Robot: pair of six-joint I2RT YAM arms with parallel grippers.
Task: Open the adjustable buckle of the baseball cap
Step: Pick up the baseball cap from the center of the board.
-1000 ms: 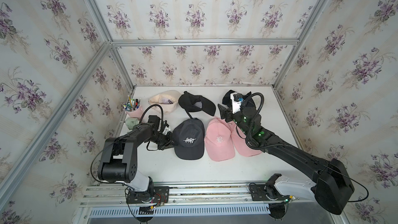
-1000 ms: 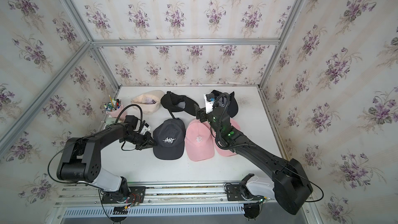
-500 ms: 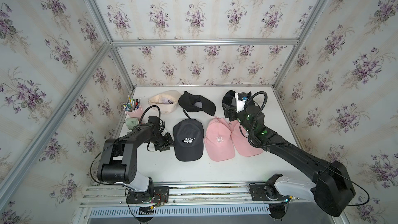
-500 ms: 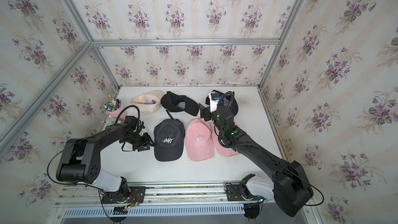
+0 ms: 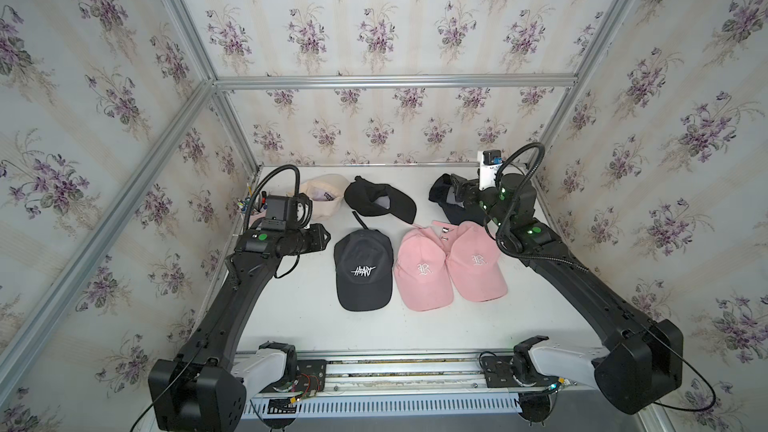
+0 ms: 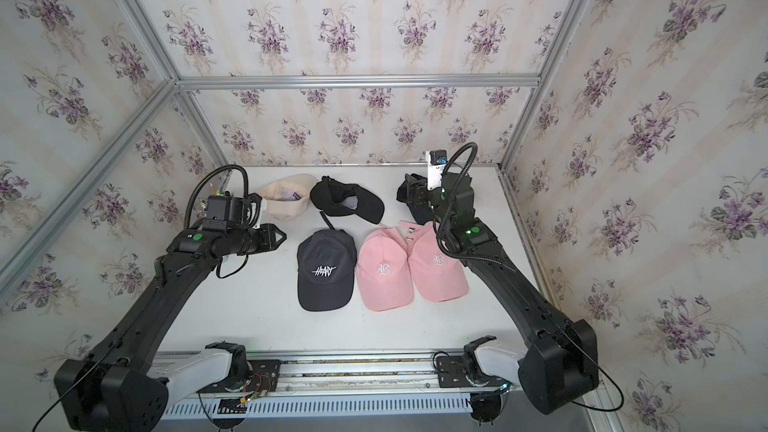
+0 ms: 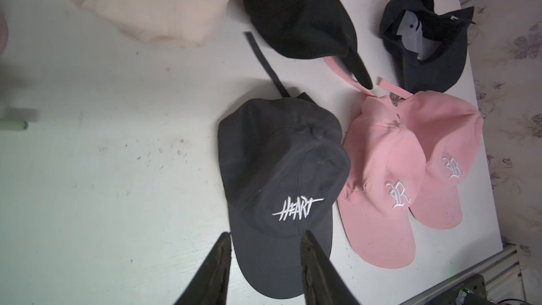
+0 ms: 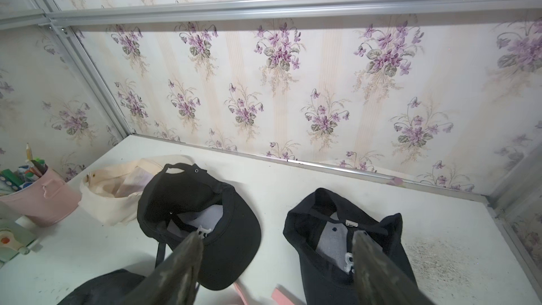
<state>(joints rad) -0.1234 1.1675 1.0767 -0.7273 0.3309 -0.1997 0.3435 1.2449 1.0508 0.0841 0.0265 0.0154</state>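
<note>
My right arm (image 5: 557, 280) hides most of the far dark cap (image 5: 437, 198) in both top views. Left wrist view: cream cap (image 7: 158, 10) cut off, green item (image 7: 17, 118) too blurred to name. Right wrist view: pink straps (image 8: 281, 296) and my right fingers (image 8: 187, 262) cropped.

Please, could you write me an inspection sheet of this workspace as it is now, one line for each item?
Surface: white table, scuffed.
Job's things: HEART cap, strap trailing loose; pink cap against second pink cap; cream cap, black cap, dark cap with insides showing.
Clutter: pink pencil cup at far left corner.
Grippers: left gripper open, empty; right gripper open, empty, by dark cap.
Cables: left hose and right hose loop free above wrists.
Surroundings: floral walls, aluminium frame; green item by the pencil cup.
</note>
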